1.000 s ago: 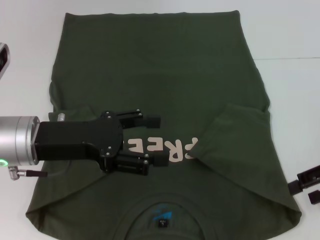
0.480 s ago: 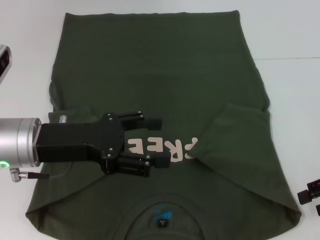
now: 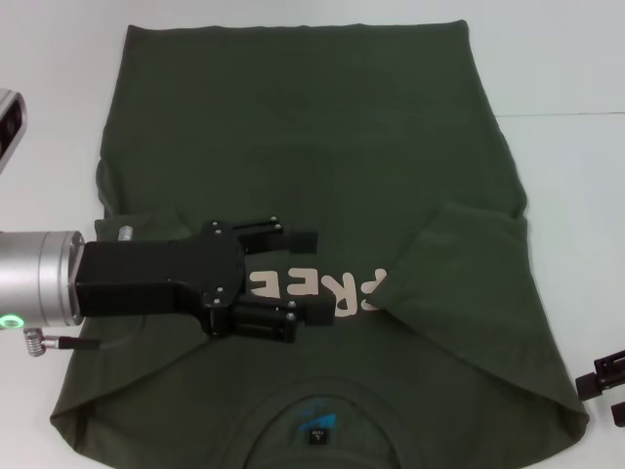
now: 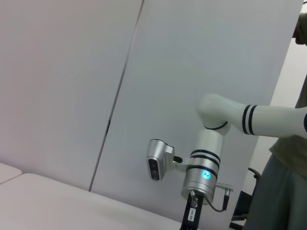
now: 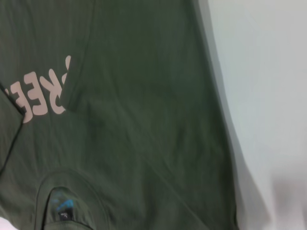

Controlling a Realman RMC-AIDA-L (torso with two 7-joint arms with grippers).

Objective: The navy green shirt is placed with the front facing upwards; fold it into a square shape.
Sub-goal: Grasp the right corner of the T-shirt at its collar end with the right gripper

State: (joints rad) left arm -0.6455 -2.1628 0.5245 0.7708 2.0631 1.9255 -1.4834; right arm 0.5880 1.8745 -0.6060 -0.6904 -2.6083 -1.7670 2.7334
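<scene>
The navy green shirt (image 3: pixel 312 147) lies flat on the white table (image 3: pixel 576 195), front up, collar and blue label (image 3: pixel 314 420) nearest me. Both sleeves are folded inward; the right sleeve (image 3: pixel 459 264) covers the end of the pink lettering (image 3: pixel 322 285). My left gripper (image 3: pixel 309 275) hovers open over the chest, its fingers straddling the start of the lettering, holding nothing. At the frame's lower right edge my right gripper (image 3: pixel 610 386) is off the shirt over bare table, its two fingertips apart. The right wrist view shows the shirt (image 5: pixel 144 120), lettering (image 5: pixel 43 98) and label (image 5: pixel 62 207).
A grey-white device (image 3: pixel 8 122) pokes in at the left edge of the table. Bare white table (image 5: pixel 268 96) lies to the right of the shirt. The left wrist view shows a wall, my right arm (image 4: pixel 204 167) and a person's side (image 4: pixel 288 158).
My right gripper has drawn back toward the lower right corner, off the shirt's edge. The left gripper has shifted only slightly and stays open.
</scene>
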